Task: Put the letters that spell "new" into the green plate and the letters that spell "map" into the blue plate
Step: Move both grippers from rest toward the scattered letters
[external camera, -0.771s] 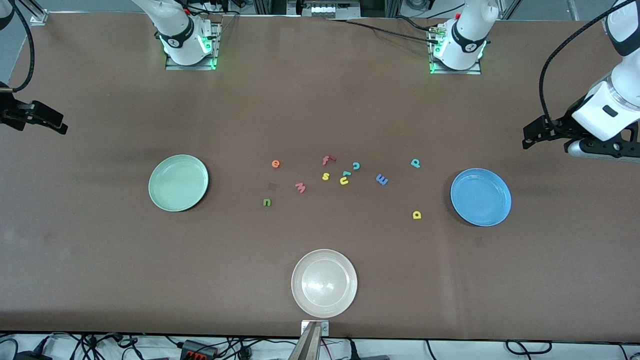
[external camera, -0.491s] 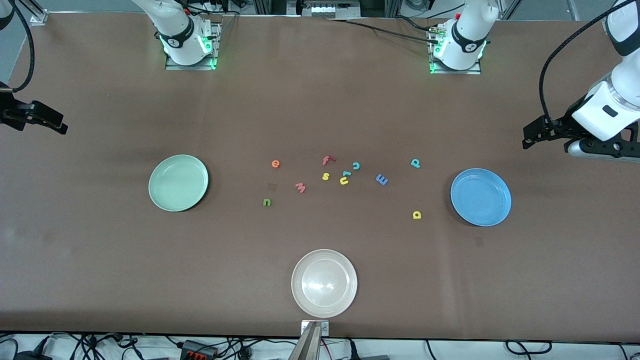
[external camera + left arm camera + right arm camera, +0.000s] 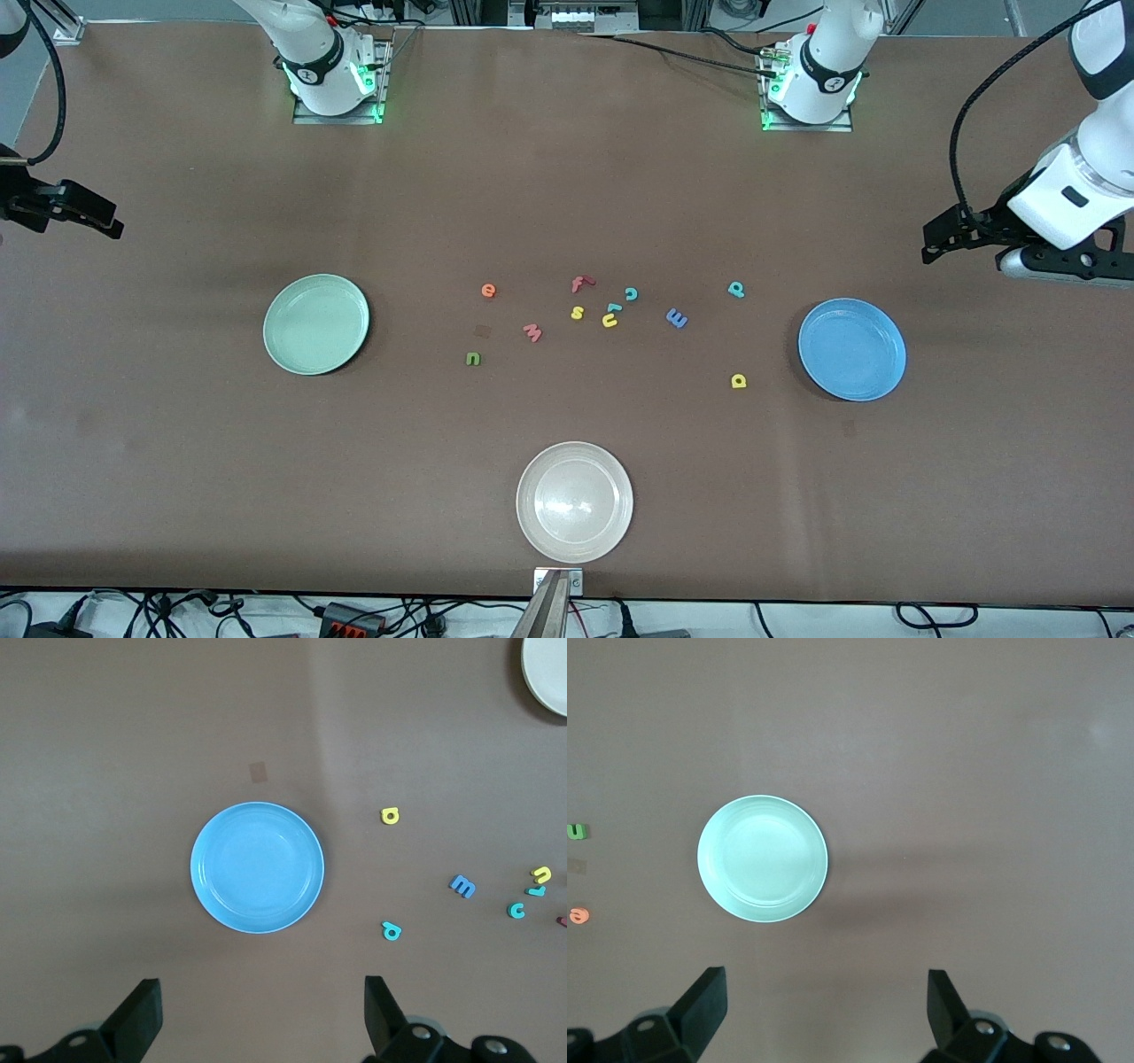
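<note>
The green plate [image 3: 316, 324] [image 3: 763, 858] lies bare toward the right arm's end. The blue plate [image 3: 852, 349] [image 3: 257, 866] lies bare toward the left arm's end. Between them on the table are the orange e [image 3: 488, 290], red-pink w [image 3: 532, 332], green n [image 3: 473, 358], blue m [image 3: 677, 318], teal p [image 3: 736, 289] and yellow a [image 3: 738, 381]. My left gripper [image 3: 935, 241] [image 3: 261, 1019] hangs open and holds nothing, high above the table's end past the blue plate. My right gripper [image 3: 97, 221] [image 3: 827, 1010] hangs open and holds nothing, high past the green plate.
A whitish-beige plate [image 3: 575, 502] sits near the table's front edge. A red f [image 3: 580, 283], yellow s [image 3: 577, 312], yellow u [image 3: 609, 321] and teal c [image 3: 631, 293] lie among the middle letters. A small dark patch [image 3: 483, 330] marks the table beside the w.
The left arm has hardly moved. The plates and letters have not moved.
</note>
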Tool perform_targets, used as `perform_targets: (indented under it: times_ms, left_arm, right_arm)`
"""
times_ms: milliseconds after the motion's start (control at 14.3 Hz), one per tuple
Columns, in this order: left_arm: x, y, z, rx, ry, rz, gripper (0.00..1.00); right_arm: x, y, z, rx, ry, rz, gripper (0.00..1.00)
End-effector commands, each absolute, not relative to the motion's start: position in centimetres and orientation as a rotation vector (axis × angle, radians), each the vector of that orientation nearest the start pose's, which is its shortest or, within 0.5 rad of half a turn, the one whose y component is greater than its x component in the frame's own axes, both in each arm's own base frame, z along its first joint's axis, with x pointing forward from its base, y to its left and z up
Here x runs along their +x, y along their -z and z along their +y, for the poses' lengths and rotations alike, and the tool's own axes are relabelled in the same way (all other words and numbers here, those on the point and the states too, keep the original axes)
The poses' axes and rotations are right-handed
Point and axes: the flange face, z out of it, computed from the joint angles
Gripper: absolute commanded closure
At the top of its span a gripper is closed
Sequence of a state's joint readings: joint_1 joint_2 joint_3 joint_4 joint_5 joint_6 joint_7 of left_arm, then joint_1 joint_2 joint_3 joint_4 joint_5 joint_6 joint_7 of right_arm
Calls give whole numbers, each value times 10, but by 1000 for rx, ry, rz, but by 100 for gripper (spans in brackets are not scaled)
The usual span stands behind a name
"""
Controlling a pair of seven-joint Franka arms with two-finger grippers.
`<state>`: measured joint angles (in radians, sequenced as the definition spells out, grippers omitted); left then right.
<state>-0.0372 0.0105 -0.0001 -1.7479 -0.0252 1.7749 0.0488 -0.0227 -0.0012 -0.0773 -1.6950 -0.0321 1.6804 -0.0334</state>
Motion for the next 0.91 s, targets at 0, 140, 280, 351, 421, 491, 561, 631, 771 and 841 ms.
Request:
perform_targets:
  times_ms: [0,140,280,351,421,491,561,631,771,841]
  left_arm:
    - [578,-543,-41,-3171,-5,184,0]
    - [593,-525,-49,-3177,-6,192,0]
    - [617,-510,-76,-3175,-7,254,0]
    - [629,-500,-90,-3171,-17,284,0]
    - [637,-487,-104,-3167,-35,312,0]
    - [644,-472,-114,-3162,-60,331,0]
    - [651,-450,-119,-3161,-87,339,0]
    - [658,-432,-127,-3155,-80,357,0]
    - [661,-386,-167,-3129,-108,451,0]
    - [661,-356,-186,-3118,-142,490,0]
  right_arm:
    - [562,-565,-47,-3155,-45,91,0]
    - [582,-546,-25,-3158,-76,29,0]
    - [594,-533,7,-3170,-95,-60,0]
    - [603,-510,15,-3165,-145,-78,0]
    - [613,-480,32,-3160,-195,-123,0]
    - [623,-459,52,-3163,-197,-164,0]
    - [628,-446,68,-3164,-177,-201,0]
    - [632,-422,93,-3165,-202,-259,0]
    - [633,-396,144,-3177,-185,-263,0]
    - [631,-377,171,-3183,-184,-272,0]
